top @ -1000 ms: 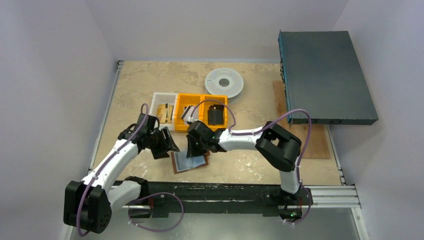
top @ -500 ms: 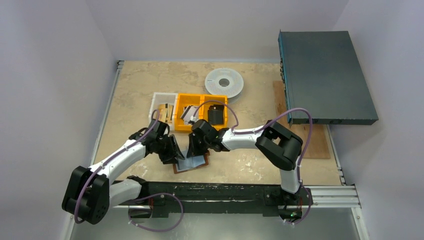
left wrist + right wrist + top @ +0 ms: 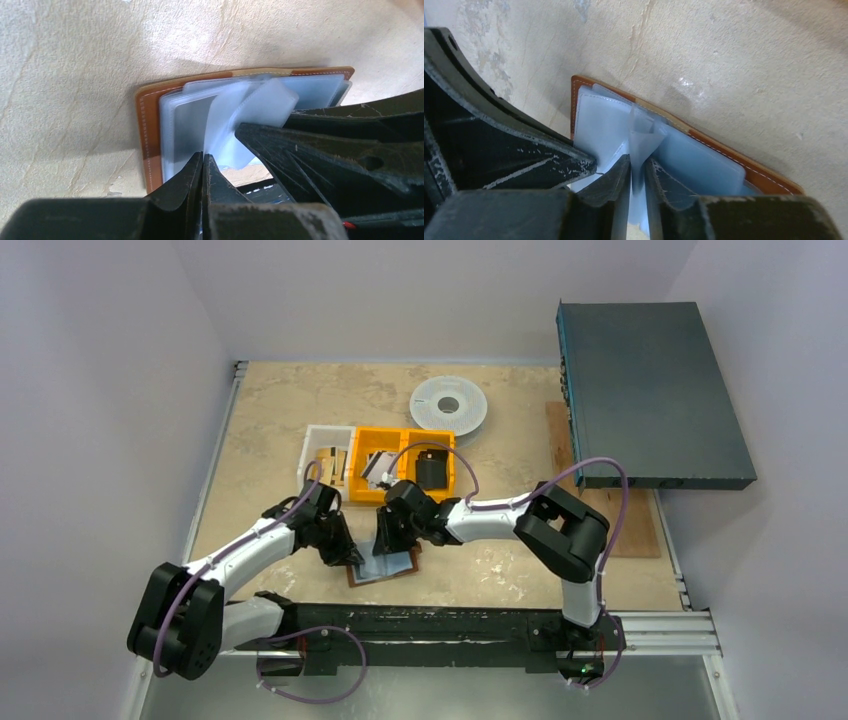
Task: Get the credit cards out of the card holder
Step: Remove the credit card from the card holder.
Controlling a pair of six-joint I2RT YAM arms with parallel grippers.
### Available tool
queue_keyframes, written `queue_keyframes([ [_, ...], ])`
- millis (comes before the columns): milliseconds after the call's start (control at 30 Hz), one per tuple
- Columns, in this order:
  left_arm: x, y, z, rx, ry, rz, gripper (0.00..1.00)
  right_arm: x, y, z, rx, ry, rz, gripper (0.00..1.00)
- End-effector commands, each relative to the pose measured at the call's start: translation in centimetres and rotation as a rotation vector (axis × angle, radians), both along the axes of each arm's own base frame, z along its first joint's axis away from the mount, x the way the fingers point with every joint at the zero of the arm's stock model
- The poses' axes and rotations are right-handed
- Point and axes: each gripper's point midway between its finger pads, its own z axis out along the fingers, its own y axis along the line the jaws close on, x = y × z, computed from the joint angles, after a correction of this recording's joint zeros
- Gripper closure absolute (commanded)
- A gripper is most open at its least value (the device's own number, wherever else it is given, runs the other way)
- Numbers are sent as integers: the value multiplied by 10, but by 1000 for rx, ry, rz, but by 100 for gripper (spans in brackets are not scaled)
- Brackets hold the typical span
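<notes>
Where the table [image 3: 280, 410] nears its front edge, you have the holder [image 3: 385, 567] lying open, brown cover down and pale sleeves up, between your two grippers. Your left gripper [image 3: 202, 159] has its fingers closed tip to tip on the lower edge of a clear sleeve [image 3: 227, 112] that curls up off the stack. Your right gripper [image 3: 638, 165] is down to a narrow slot, with a raised clear leaf [image 3: 644, 137] caught between its fingers. Just beyond, the orange bin [image 3: 380, 431] and white bin [image 3: 325, 429] sit side by side; the pale flat pieces in the orange bin's left compartment may be cards [image 3: 374, 468]. Farther back lies a pale spool [image 3: 448, 403], and a dark box [image 3: 650, 390] sits at the far right.
</notes>
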Motion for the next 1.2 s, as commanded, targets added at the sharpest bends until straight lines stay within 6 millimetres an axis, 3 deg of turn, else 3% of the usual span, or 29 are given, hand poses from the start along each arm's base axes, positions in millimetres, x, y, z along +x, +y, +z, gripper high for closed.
queue_keyframes([
  [0, 6, 0, 5, 4, -37, 9, 100, -5, -31, -8, -132, -26, 3, 78],
  [167, 7, 0, 12, 2, -57, 8, 100, 4, -29, 29, -95, -94, -14, 62],
  [300, 8, -4, 19, -22, -83, -13, 100, 9, -34, 47, -102, -130, -29, 52],
  [367, 9, -9, 24, -47, -104, -30, 100, 10, -36, 52, -108, -139, -34, 51],
  [533, 12, -21, 37, -93, -152, -56, 85, 12, -45, 60, -126, -157, -58, 51],
  [733, 18, -37, 50, -137, -195, -89, 82, 15, -59, 68, -154, -184, -102, 51],
  [1167, 29, -86, 44, -181, -148, -180, 75, 14, -83, 80, -178, -209, -172, 52],
])
